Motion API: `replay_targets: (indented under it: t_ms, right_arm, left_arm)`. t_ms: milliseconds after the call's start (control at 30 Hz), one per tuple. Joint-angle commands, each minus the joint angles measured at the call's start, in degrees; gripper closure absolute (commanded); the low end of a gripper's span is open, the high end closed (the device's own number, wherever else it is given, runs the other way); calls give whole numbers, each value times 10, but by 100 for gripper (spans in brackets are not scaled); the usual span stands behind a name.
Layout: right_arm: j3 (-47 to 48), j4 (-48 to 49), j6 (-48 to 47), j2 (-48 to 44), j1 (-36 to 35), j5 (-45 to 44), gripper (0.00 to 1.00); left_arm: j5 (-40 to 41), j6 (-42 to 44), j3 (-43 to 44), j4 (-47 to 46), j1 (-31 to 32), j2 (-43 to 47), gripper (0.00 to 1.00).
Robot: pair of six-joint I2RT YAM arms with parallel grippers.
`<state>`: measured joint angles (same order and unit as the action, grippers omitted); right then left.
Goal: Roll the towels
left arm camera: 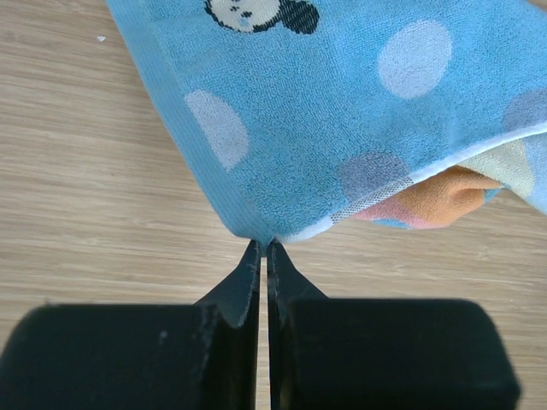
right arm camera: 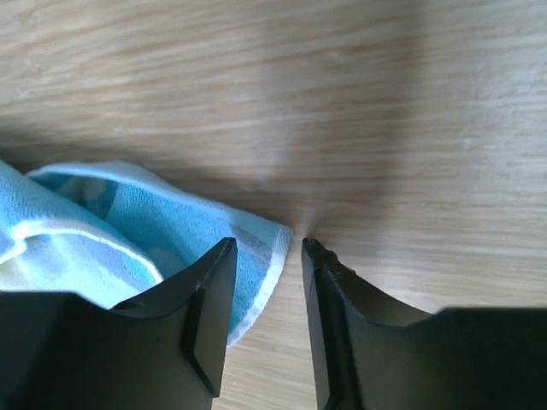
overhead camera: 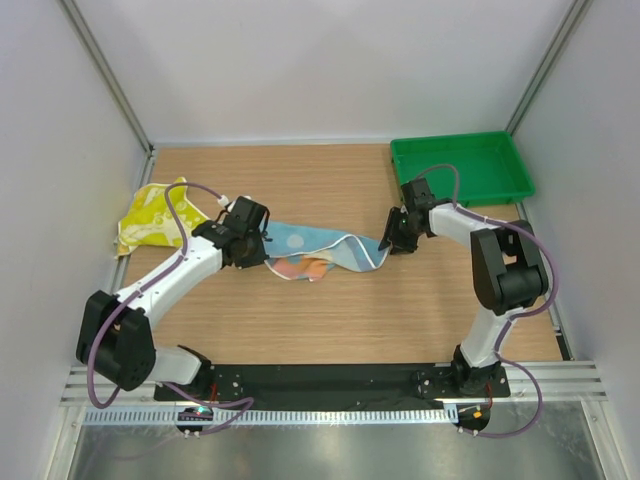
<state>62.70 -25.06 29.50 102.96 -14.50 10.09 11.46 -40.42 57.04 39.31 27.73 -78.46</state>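
Top external view: the blue towel [overhead camera: 320, 252] lies stretched and partly bunched across the middle of the table [overhead camera: 330, 330], with its orange-pink side showing along the near fold. The left gripper [overhead camera: 248, 238] is at the towel's left end and the right gripper [overhead camera: 397, 236] at its right end. The yellow towel [overhead camera: 152, 215] lies crumpled at the far left edge of the table, apart from both grippers. A green tray [overhead camera: 462, 168] sits in the far right corner.

Left wrist view: the left gripper [left arm camera: 263, 248] has its jaws fully closed, pinching one corner of the blue towel [left arm camera: 342, 111]. The cloth fans out from the tips, showing pale dots and a small cartoon figure, and the orange-pink side shows beneath at the right.

Right wrist view: the right gripper [right arm camera: 267, 246] has its jaws partly apart. The opposite corner of the blue towel [right arm camera: 128, 231] lies on the wood, reaching into the gap beside the finger on the left of that view. The other finger stands clear of the cloth. Nothing is clamped.
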Motion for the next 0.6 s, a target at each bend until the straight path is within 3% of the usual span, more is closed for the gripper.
replay_targets:
  t_ms: [0, 100, 300, 567]
  right_arm:
    - [21, 12, 4, 19, 1, -6, 57]
    - [17, 18, 4, 24, 0, -5, 66]
    - [23, 18, 0, 21, 0, -2, 99]
    - [72, -63, -22, -78, 2, -53, 99]
  left_arm:
    - [13, 11, 6, 9, -3, 17, 100]
    - [15, 12, 5, 10, -3, 19, 100]
    - [19, 16, 13, 21, -4, 21, 100]
    - [34, 32, 68, 94, -4, 66, 100]
